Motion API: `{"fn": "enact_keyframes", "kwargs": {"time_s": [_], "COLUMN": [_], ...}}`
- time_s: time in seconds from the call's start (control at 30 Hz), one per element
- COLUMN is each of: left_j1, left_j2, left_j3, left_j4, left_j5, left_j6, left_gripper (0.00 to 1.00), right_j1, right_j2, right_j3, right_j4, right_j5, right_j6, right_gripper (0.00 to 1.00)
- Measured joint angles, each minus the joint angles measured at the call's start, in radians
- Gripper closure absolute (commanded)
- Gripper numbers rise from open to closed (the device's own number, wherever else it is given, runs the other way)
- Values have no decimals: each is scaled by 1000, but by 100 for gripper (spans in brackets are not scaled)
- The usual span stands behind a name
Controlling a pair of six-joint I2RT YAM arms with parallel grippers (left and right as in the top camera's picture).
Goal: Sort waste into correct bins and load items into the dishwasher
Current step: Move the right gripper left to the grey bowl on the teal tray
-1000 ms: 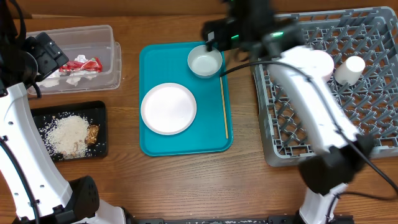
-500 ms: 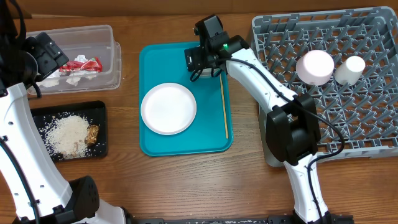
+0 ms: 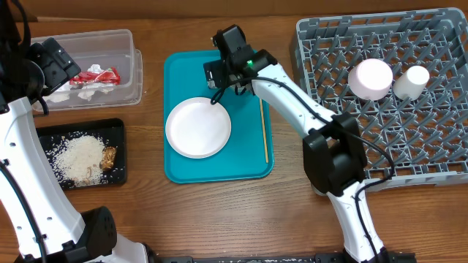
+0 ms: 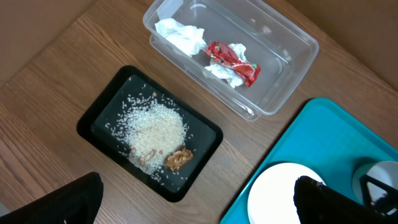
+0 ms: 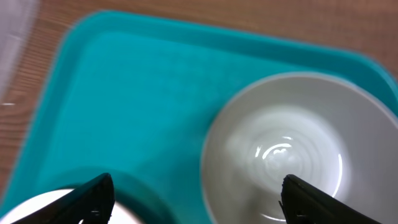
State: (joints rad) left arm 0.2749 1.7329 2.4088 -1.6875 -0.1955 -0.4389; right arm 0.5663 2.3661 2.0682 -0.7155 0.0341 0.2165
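The right pincer (image 5: 198,182) hangs released, fingers spread wide and gripping nothing, over the far end of the flat teal plastic tray (image 5: 137,93). Directly beneath it sits the pale grey round bowl (image 5: 280,149), upright. One finger stands over the bowl's hollow and the other over bare tray outside it, so the near rim lies between them. Whether a finger touches the bowl cannot be told. Just beside that outer finger lies the large white round plate (image 3: 197,128), flat on the same tray. Well apart from this pincer stands the large square grey plastic dish rack (image 3: 409,139), holding a smaller white round dish (image 3: 371,78) and a small white cup (image 3: 417,80) side by side.

The left pincer (image 4: 198,186) is also released and empty, high above the wooden tabletop (image 3: 219,212). Below it lies the shallow black rectangular tray (image 4: 84,127) with white rice-like crumbs (image 4: 155,127) and a small brown snack piece (image 4: 179,158). Just beyond is the clear plastic rectangular tub (image 4: 286,56), containing the crinkled red-and-white wrapper (image 4: 233,60) and the crumpled white napkin (image 4: 180,34).
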Motion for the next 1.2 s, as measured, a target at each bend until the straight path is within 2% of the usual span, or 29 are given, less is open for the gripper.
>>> {"fn": "enact_keyframes", "kwargs": {"time_s": [0.07,0.2,0.4,0.63,0.73,1.2], "left_j1": [0,0,0,0,0,0], "left_j2": [0,0,0,0,0,0], "left_j3": [0,0,0,0,0,0], "left_j4": [0,0,0,0,0,0], "left_j5": [0,0,0,0,0,0], "left_j6": [0,0,0,0,0,0], "left_gripper": [0,0,0,0,0,0], "right_j1": [-2,-3,-3,-2,-2,-4], "right_j2": [30,84,100,100,100,95], "right_j3": [0,0,0,7,30,389], "right_j4": [4,8,15,-5,-43,-379], "right_j5": [7,21,26,26,25,32], "right_j6": [8,18,21,28,21,45], "right_gripper": [19,34,50,84,95,96]}}
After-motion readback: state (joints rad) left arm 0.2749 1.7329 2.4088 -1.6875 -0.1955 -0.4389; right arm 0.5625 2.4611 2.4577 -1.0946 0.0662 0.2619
